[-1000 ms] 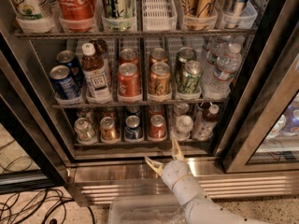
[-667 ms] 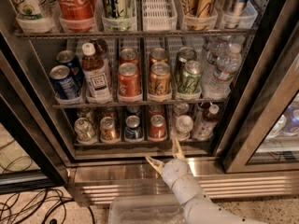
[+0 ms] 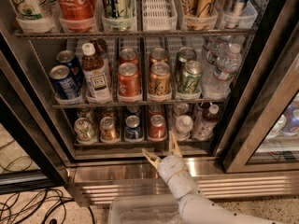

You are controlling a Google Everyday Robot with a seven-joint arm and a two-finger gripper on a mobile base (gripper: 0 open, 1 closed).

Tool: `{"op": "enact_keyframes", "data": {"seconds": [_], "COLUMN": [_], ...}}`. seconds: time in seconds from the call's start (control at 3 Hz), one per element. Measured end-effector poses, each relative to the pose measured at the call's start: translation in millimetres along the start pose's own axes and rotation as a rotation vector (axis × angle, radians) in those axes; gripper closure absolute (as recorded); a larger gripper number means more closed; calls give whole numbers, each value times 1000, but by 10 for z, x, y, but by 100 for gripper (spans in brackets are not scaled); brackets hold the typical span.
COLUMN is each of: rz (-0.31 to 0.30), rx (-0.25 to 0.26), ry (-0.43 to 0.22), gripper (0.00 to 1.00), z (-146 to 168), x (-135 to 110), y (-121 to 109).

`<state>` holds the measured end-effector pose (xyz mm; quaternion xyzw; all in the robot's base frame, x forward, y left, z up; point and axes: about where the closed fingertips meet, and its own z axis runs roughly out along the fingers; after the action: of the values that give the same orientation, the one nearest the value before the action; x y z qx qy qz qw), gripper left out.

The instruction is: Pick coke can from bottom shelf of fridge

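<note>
Pincer (image 3: 158,143) sat low in front of the fridge (image 3: 117,172), just near side of the steel sill, on the end of a white arm (image 3: 187,195) that came up from the near right. Its two fingers (image 3: 150,157) were spread wide in a V, with nothing between them. The right finger's tip reached up to the front rail of the bottom shelf (image 3: 117,144); I could not tell whether it touched.

Coke can (image 3: 157,126) stood upright at the front of its lane on the bottom shelf, just above and beyond the pincer, apart from both fingers. A second red can (image 3: 155,110) stood right behind it in the same lane.

Bottom shelf lanes, left to right:
- silver can (image 3: 84,129)
- copper can (image 3: 109,129)
- dark blue can (image 3: 133,127)
- coke can
- white-capped bottle (image 3: 183,125)
- dark bottle (image 3: 205,120)

Middle shelf, in clear trays:
- blue cans (image 3: 63,80)
- tea bottle (image 3: 96,73)
- red cans (image 3: 128,80)
- orange cans (image 3: 160,78)
- green cans (image 3: 190,76)
- water bottles (image 3: 222,69)

Top shelf held a tall Coca-Cola can (image 3: 74,1) at left and one white lane tray (image 3: 156,6) with nothing in it.

A clear tub (image 3: 135,211) lay at the near edge beside the arm; I could not make out its contents.
</note>
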<state>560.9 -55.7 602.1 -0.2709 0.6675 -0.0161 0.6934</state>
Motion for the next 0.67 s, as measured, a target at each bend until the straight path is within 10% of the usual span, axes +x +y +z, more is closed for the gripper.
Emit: {"op": "enact_keyframes", "data": {"seconds": [0.67], "rz": [13], "rx": [90], "ry": [-23], "gripper": [32], "z": [268], "x": [12], "y": [-60]}}
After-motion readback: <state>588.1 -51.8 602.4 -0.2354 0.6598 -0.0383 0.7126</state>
